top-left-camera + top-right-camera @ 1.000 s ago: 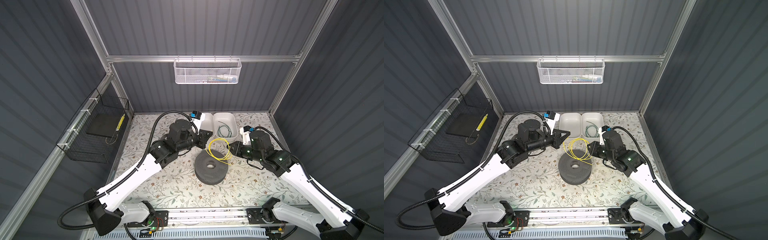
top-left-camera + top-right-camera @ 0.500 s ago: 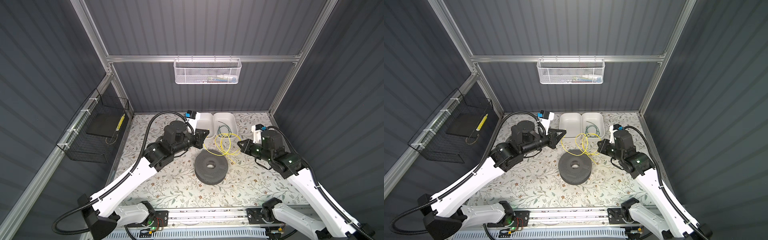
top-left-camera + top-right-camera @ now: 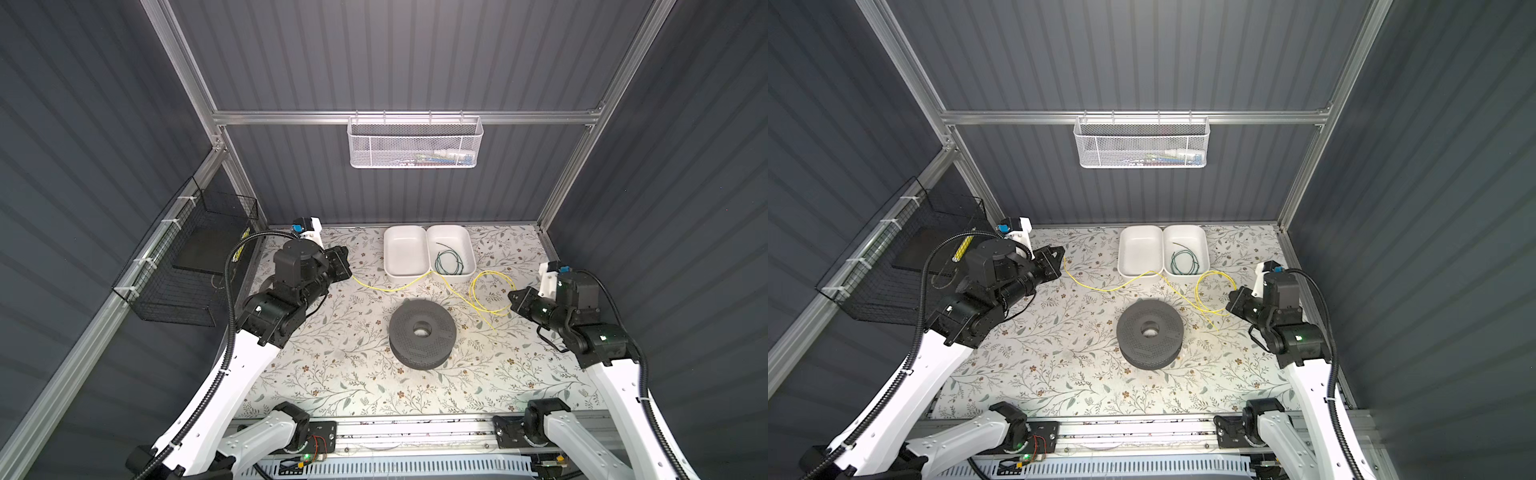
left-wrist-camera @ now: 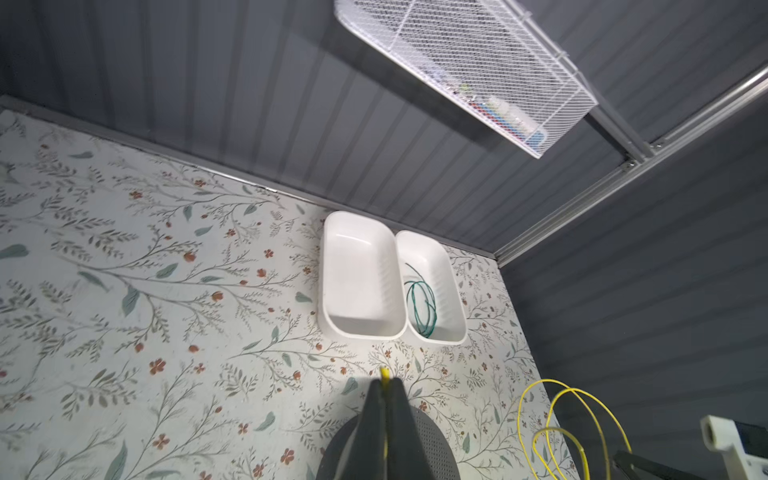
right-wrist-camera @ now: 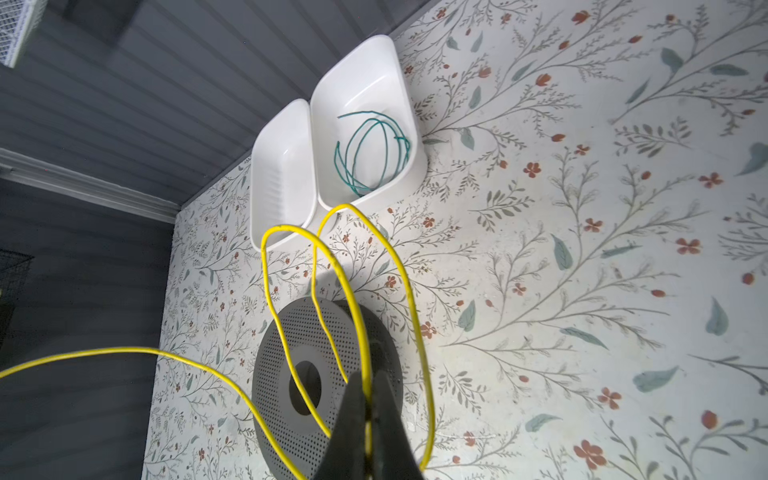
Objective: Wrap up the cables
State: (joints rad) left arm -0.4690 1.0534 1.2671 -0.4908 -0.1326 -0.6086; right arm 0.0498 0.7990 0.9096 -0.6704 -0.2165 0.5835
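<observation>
The thin yellow cable (image 3: 390, 289) (image 3: 1100, 289) hangs slack above the floral table between my two grippers. My left gripper (image 3: 348, 270) (image 4: 384, 380) is shut on one end of it, and a short yellow tip pokes out past the fingertips. My right gripper (image 3: 512, 297) (image 5: 368, 378) is shut on the cable among its loose loops (image 5: 291, 232). Between the arms a black perforated spool (image 3: 403, 328) (image 5: 274, 365) lies flat, with no cable on it. The dark green cable (image 3: 446, 262) (image 5: 370, 145) sits coiled in the right white tray (image 3: 451, 235).
An empty white tray (image 3: 405, 249) stands beside the one with the green cable, at the back of the table. A white mesh basket (image 3: 415, 143) hangs on the rear wall. A black wire basket (image 3: 187, 257) hangs on the left wall.
The arms have drawn apart, the left gripper going left and the right going right. The yellow coil that lay bunched behind the spool is now pulled out between them. The right gripper has closed.
</observation>
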